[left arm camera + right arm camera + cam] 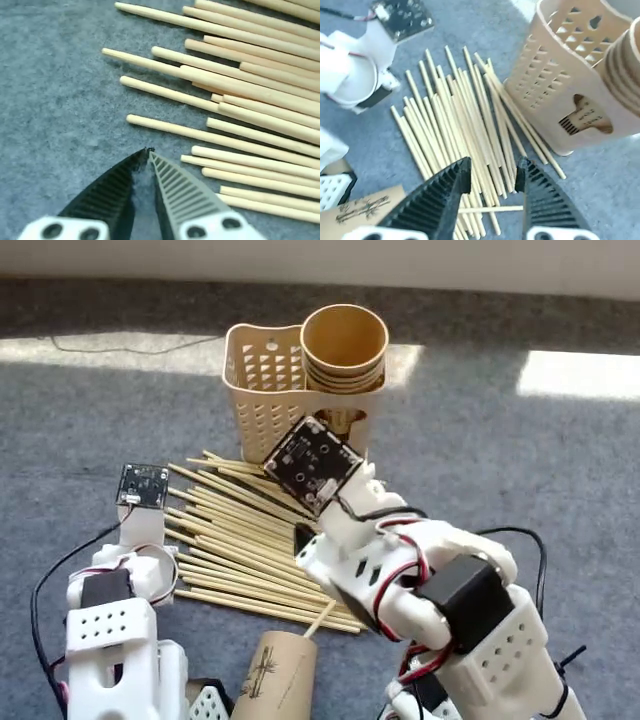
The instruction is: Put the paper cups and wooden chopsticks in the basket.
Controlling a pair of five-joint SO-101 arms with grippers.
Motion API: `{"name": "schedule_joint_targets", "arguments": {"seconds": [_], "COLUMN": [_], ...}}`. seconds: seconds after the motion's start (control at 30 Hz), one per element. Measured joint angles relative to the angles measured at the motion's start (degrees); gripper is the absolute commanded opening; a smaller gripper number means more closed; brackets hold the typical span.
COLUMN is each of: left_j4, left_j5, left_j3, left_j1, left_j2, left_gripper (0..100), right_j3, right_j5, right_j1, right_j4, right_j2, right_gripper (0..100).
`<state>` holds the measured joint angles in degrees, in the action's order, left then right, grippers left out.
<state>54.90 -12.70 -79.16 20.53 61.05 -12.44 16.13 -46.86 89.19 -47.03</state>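
The wooden chopsticks point(240, 540) lie fanned in a loose heap on the grey carpet point(560, 470), just in front of the basket point(250, 390). They look light, stiff and smooth, so they will likely roll and slip out of a pinch. The safest hold is probably across the middle of a few at once, where they balance. One stray chopstick point(320, 620) lies crosswise near a paper cup point(275, 675) that rests on its side. That cup is thin-walled and would crush easily, so a gentle hold at the rim suits it.

The basket stands upright and holds a stack of paper cups point(343, 340) at one end. The rest of its inside looks free, though the bottom is hidden.

The right gripper point(492, 172) hangs spread and empty above the heap. The left gripper point(148, 151) is closed on nothing, beside the chopstick tips
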Motion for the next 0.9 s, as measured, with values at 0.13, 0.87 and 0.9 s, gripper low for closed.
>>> {"name": "schedule_joint_targets", "arguments": {"seconds": [0.13,0.87,0.9], "left_j4": [-0.7,-3.4,-3.5], "left_j5": [0.0,13.0,13.0], "left_j3": [0.0,0.8,0.8], "left_j1": [3.6,17.3,17.3], "left_j2": [0.0,0.0,0.0], "left_gripper": [0,19,19], "right_j3": [0.0,-16.3,-16.4], "right_j5": [-0.1,-15.0,-15.8], "right_j1": [-6.2,-40.5,-41.7], "right_j4": [4.7,5.2,4.9], "right_j2": [-0.1,-0.8,-0.8], "right_gripper": [15.6,26.2,29.2]}}
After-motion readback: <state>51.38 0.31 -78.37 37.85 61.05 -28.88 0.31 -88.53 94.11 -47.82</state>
